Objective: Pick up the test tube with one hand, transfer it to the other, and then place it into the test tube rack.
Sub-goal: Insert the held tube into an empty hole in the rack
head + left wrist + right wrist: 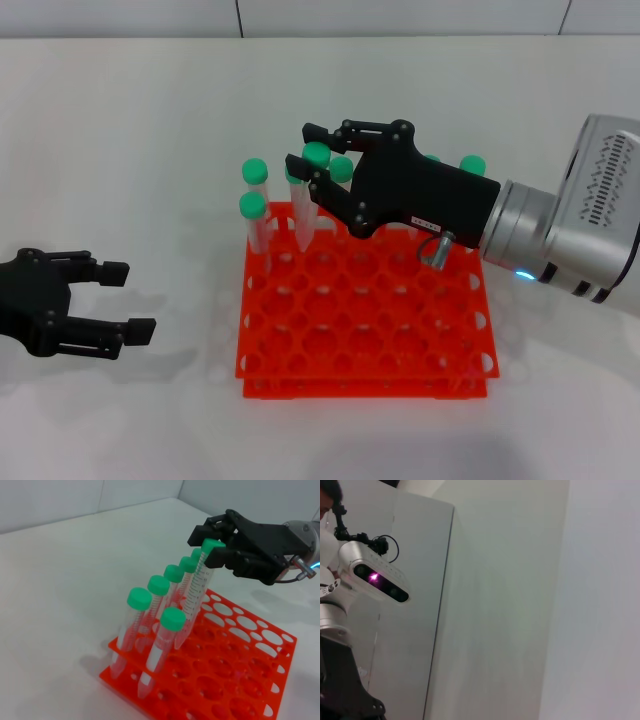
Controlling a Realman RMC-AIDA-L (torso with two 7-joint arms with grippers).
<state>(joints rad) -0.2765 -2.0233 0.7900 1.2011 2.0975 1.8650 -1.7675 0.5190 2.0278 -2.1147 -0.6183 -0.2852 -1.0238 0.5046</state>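
A green-capped test tube (pixel 305 205) is being gripped near its cap by the right gripper (pixel 312 172), its tip below the fingers entering the orange rack (pixel 365 330). The left gripper (pixel 118 298) is being held wide open, well apart.

1. Test tube (pixel 196 596) held at its cap between the right gripper (pixel 312 172) fingers: clear, smooth plastic, printed graduations, matt green cap.
2. Right gripper: matt black plastic-looking body, small white printed label; behind it a brushed silver metal wrist (pixel 525 235).
3. Test tube rack (pixel 366 320) below the right gripper: bright orange-red plastic, smooth, slightly glossy.
4. Other tubes (pixel 134 625) beside the held one: same clear plastic, green caps.
5. Left gripper (pixel 118 298), well apart from the rack, fingers spread: matt black.
6. Table (pixel 130 130): white, smooth, matt.
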